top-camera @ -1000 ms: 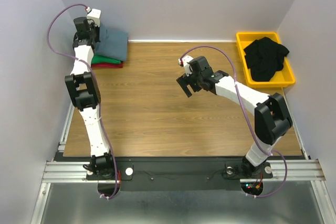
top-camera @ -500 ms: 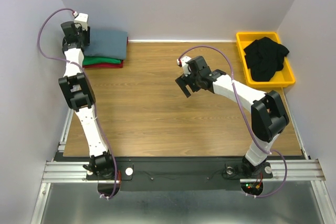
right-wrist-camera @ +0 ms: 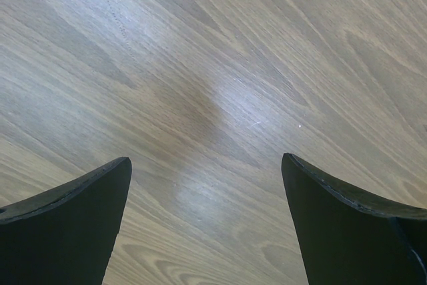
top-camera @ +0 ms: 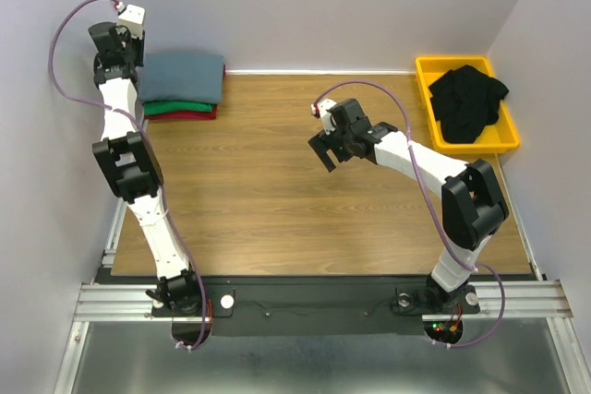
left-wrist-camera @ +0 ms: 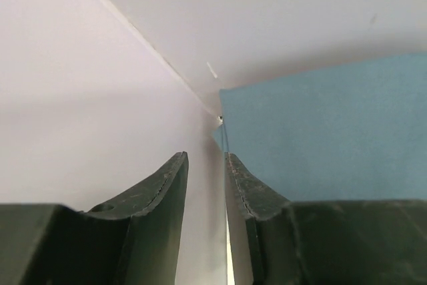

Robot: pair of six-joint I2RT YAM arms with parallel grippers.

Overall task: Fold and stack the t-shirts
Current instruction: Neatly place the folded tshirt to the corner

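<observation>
A folded stack sits at the table's far left corner: a slate blue-grey t-shirt [top-camera: 189,76] on top, a green one [top-camera: 171,108] under it, a red one [top-camera: 199,115] at the bottom. My left gripper [top-camera: 109,43] is raised by the left wall, just left of the stack. In the left wrist view it [left-wrist-camera: 205,158] is open by a narrow gap and empty, with the blue-grey shirt [left-wrist-camera: 320,131] to its right. My right gripper [top-camera: 325,156] hovers over the table's middle; in its wrist view it [right-wrist-camera: 205,161] is wide open and empty. Black t-shirts [top-camera: 466,103] lie crumpled in the bin.
The yellow plastic bin [top-camera: 425,89] stands at the far right corner. The wooden table [top-camera: 277,200] has walls at the back and both sides. The right wrist view shows only wood [right-wrist-camera: 213,65].
My left gripper has lifted off the stack and swung left and back toward the wall. The right arm has barely moved.
</observation>
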